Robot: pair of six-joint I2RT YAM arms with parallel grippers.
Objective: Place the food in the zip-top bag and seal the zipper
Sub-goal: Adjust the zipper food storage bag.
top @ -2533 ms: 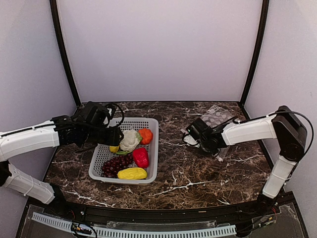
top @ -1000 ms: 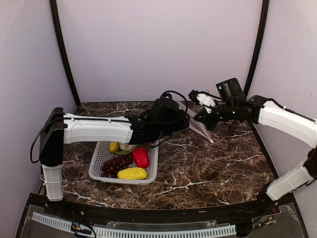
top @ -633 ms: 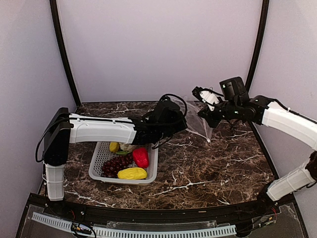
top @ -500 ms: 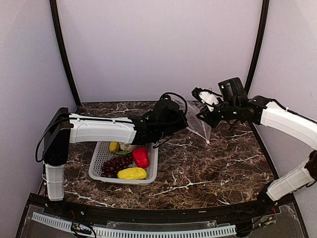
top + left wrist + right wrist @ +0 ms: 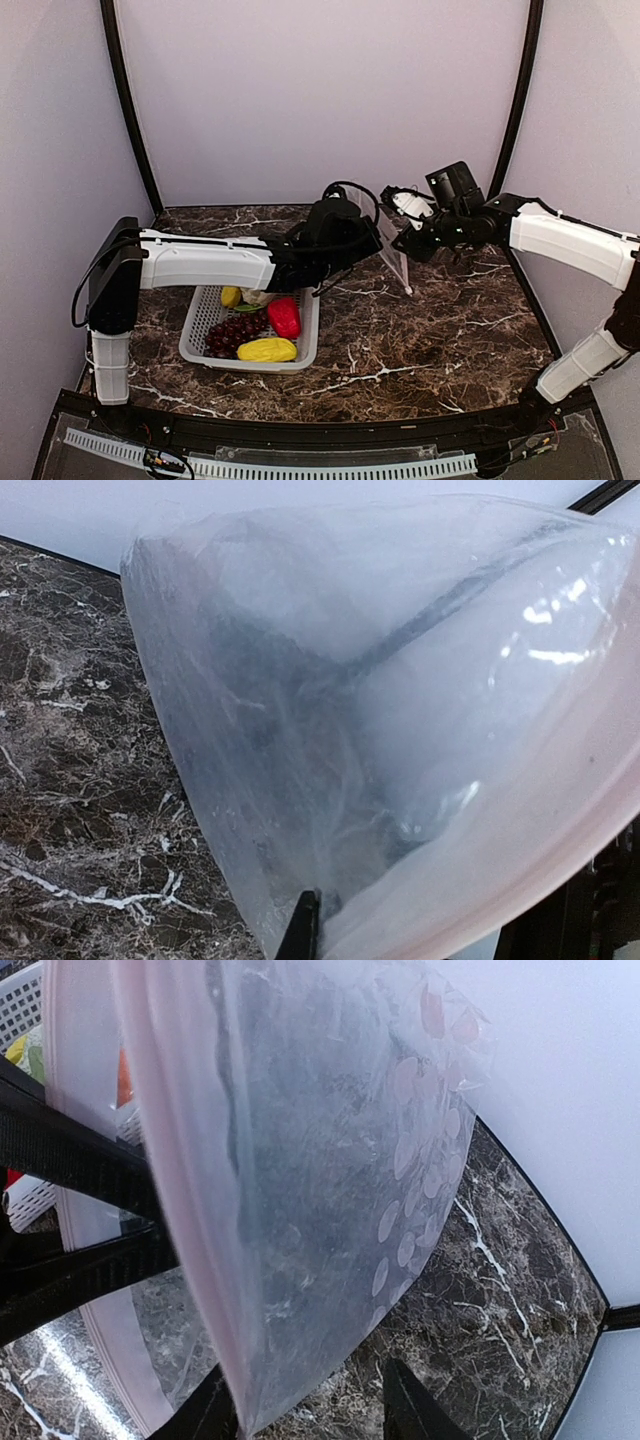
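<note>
Bag: zip-top bag (image 5: 395, 250) aloft at 1 o'clock over the counter (image 5: 450, 330), between both pincers.
Left: left pincer (image 5: 368, 240) at its mouth; cannot tell its grip.
Right: right pincer (image 5: 408, 238), grip equally unclear.
Food: red pepper (image 5: 284, 316), grape bunch (image 5: 232, 333) in mesh basket (image 5: 196, 340), 9 o'clock.

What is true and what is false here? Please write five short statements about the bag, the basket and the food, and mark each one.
1. The zip-top bag is held up between the left arm and the right arm. True.
2. The red pepper is already inside the bag. False: it lies in the grey basket.
3. The grape bunch lies in the basket. True.
4. The basket stands on the robot's right side. False: it stands on the left side, partly under the left arm.
5. The bag carries white round dots. True: the right wrist view shows them.
</note>
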